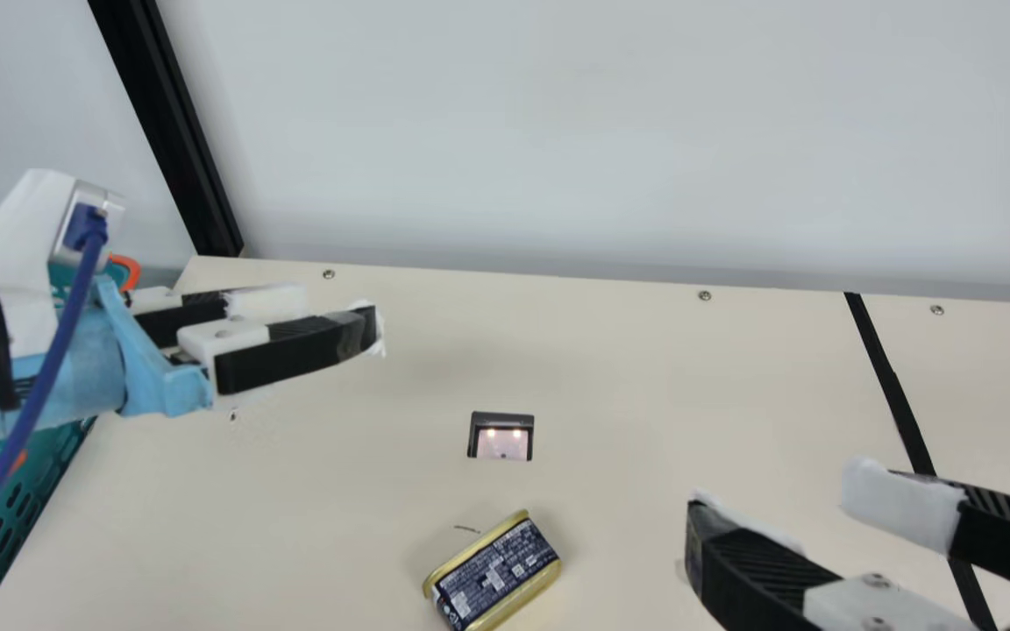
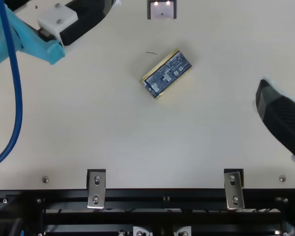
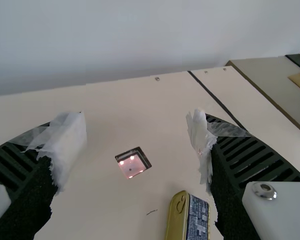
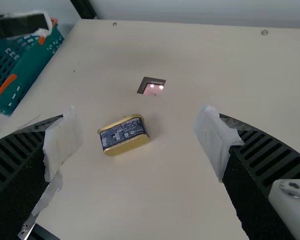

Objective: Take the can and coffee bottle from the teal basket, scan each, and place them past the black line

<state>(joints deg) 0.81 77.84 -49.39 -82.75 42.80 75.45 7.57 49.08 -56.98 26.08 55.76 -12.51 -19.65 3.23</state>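
The can (image 1: 494,571), gold-edged with a dark blue label, lies on its side on the table, nearer the front than the scanner (image 1: 503,441). My left gripper (image 1: 340,317) is open, above the table beside the teal basket (image 1: 27,504), with nothing between its fingers. To the right of the can stands my right gripper (image 1: 777,506), open and holding nothing. The left wrist view shows the left gripper (image 3: 139,142) wide apart, the can (image 3: 197,220) beyond its fingers. Spread fingers of the right gripper (image 4: 140,144) appear in its wrist view, with the can (image 4: 124,135) apart from them.
The black line (image 1: 886,386) crosses the table at the right. A pale wall (image 1: 601,131) rises behind the back edge, with a black post (image 1: 176,131) at its left. Metal brackets (image 2: 96,189) sit along the front edge.
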